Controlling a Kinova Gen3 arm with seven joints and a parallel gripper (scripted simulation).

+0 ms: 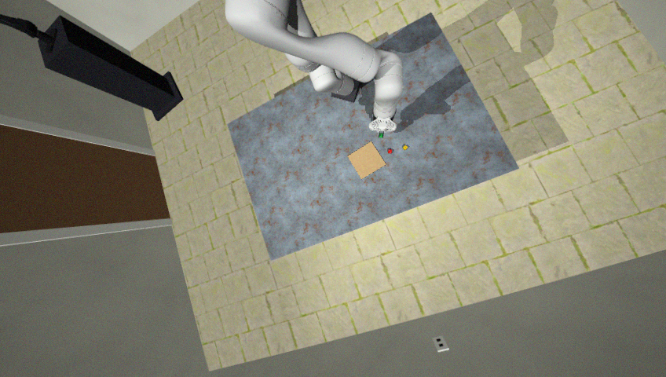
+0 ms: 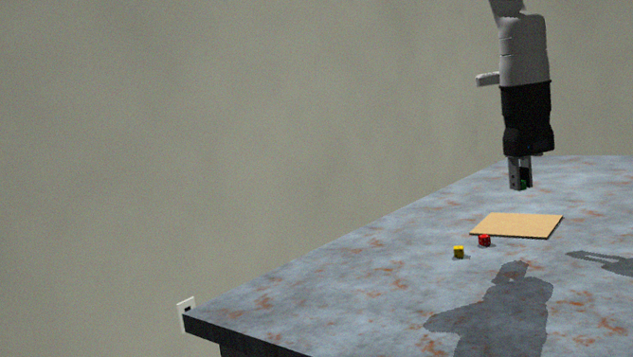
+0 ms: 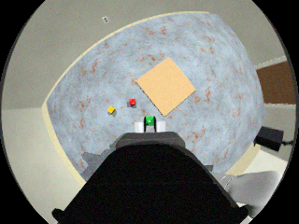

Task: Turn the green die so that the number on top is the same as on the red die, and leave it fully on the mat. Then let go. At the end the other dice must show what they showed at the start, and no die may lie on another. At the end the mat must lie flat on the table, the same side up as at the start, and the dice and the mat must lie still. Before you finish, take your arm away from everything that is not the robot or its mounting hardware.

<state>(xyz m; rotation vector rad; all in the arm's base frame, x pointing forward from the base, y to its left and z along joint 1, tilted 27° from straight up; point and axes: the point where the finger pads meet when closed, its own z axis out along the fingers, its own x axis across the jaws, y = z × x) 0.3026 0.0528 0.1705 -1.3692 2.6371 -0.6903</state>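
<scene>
- While my hand (image 2: 522, 183) hangs well above the bench (image 2: 328, 299), its fingers are narrowed on the green die (image 2: 523, 183), which sits pinched at the fingertips and touches nothing else.
- The relation that matters now is die to mat (image 2: 516, 225): in the exterior view the tan mat lies flat on the bench below my hand and a little farther from the camera, so the die is not straight over it.
- The top view agrees: the green die (image 1: 381, 134) shows just off the mat's (image 1: 367, 159) upper right corner, beside it and not above its middle.
- From the wrist view the mat (image 3: 166, 86) spreads ahead of my fingertips, with the green die (image 3: 149, 121) at its near corner.
- The red die (image 2: 484, 239) rests on the bench just beside the mat's edge, and the yellow die (image 2: 458, 251) near it on the far side from the mat; both stand apart from each other and from my hand.
- I cannot read the pips on any die at this size, so I cannot tell whether the green die's upward face already matches the red.
- My judgement: the coming move is a short shift toward the mat's middle and then a descent, keeping away from the red die's side.
</scene>
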